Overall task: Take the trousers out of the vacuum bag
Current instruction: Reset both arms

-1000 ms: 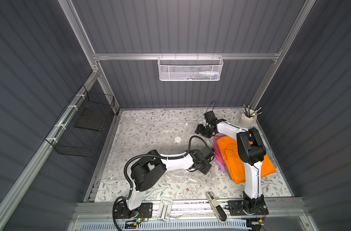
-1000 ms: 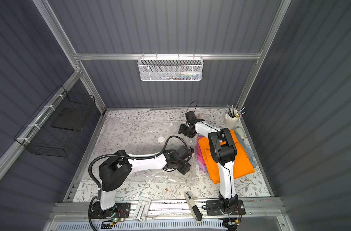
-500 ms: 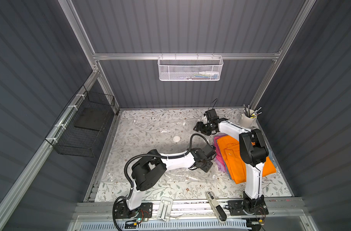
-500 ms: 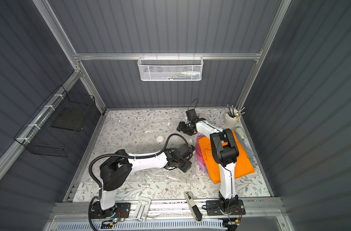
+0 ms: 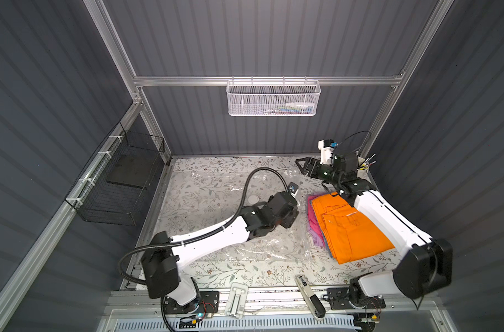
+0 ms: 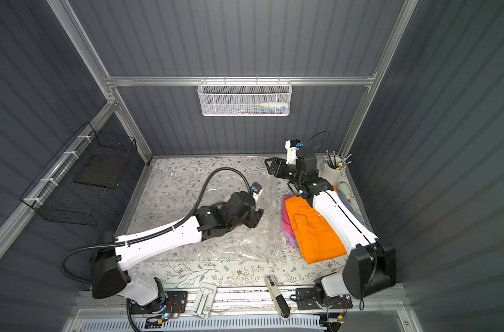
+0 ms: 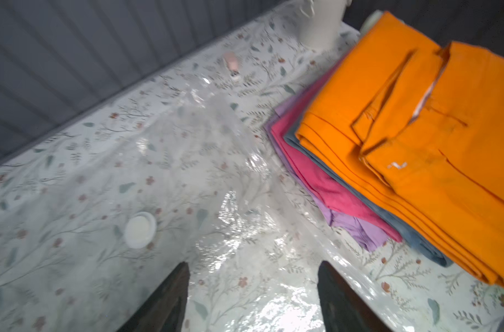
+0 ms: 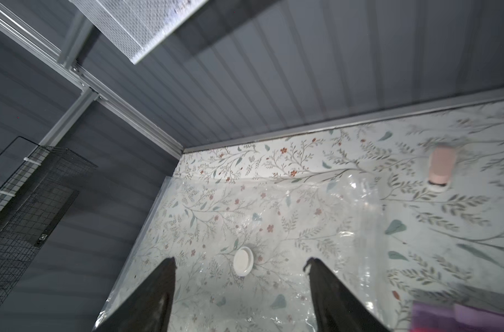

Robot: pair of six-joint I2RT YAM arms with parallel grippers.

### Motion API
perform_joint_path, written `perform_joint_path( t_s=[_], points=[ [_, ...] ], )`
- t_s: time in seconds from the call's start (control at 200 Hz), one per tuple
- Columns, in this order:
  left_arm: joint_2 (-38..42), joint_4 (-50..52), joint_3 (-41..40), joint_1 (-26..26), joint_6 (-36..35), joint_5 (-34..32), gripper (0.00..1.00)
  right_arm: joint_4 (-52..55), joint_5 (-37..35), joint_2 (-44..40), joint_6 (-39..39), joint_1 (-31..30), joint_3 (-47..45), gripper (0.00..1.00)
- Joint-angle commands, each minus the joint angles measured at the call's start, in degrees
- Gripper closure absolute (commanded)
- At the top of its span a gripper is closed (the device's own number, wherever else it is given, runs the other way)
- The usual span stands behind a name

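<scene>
trousers (image 5: 351,230) stacked outside, just beside the flat vacuum bag (image 5: 216,188).

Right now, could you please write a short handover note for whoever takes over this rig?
Both open and empty: left end effector over the bag near the stack, right end effector at the rear.
All four trousers are stacked, orange on top, at the bag's right edge, seemingly outside it.
The bag lies flat, looks empty, valve up.
Left to do: confirm the stack's lowest edge is clear of the plastic.
</scene>
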State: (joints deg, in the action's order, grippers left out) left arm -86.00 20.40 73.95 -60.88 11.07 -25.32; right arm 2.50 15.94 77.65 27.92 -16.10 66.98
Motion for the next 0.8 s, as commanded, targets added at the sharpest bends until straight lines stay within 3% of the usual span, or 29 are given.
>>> perform_joint_path(
  t_s=[0.0, 0.145, 0.25, 0.54, 0.795],
  points=[
    [6.80, -3.43, -5.46, 6.24, -2.82, -9.84, 0.25, -0.69, -8.86, -7.10, -4.41, 2.04, -5.87, 0.24],
    [14.45, -17.42, -16.65, 10.75, -12.82, -23.05, 0.18, 0.47, -14.82, -17.20, -5.59, 7.20, -14.38, 0.18],
    [15.51, -21.75, -20.64, 16.78, -14.30, -24.60, 0.15, 0.16, -17.50, -21.82, -5.78, 10.64, -20.38, 0.17],
    [10.83, -33.98, -31.17, 32.94, -17.37, -21.41, 0.14, -3.43, -25.89, -29.64, -7.28, 12.72, -32.66, 0.14],
    [7.15, -45.22, -38.93, 45.40, -12.82, -7.95, 0.12, -5.31, -29.18, -28.77, -9.51, 13.89, -36.98, 0.13]
  ],
)
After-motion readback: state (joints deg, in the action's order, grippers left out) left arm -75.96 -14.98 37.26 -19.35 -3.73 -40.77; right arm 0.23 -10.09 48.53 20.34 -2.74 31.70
